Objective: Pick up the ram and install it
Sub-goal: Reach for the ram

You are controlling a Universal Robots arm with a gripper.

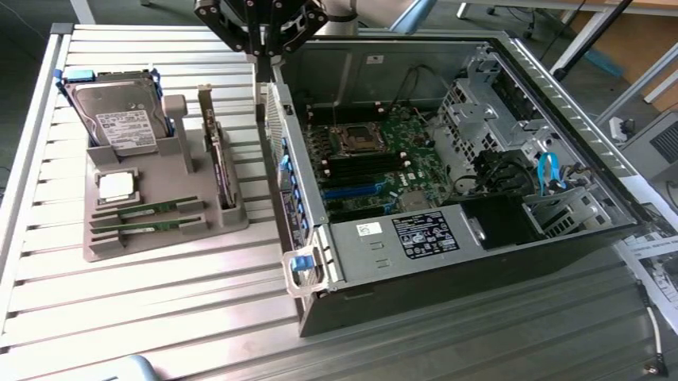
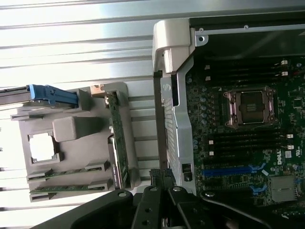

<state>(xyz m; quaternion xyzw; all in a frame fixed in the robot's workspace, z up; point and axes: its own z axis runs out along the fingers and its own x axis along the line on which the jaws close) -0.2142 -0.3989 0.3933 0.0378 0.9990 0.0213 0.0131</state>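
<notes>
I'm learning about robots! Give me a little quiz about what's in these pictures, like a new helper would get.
1. True or false: the gripper is holding a ram stick.
2. How many ram sticks lie in the gray holder?
3. Pick one. The computer case is: A) open, so you can see the green board inside; B) closed up; C) lying on the gray holder.

Key: 1 false, it is shut on nothing; 2 two; 3 A.
</notes>
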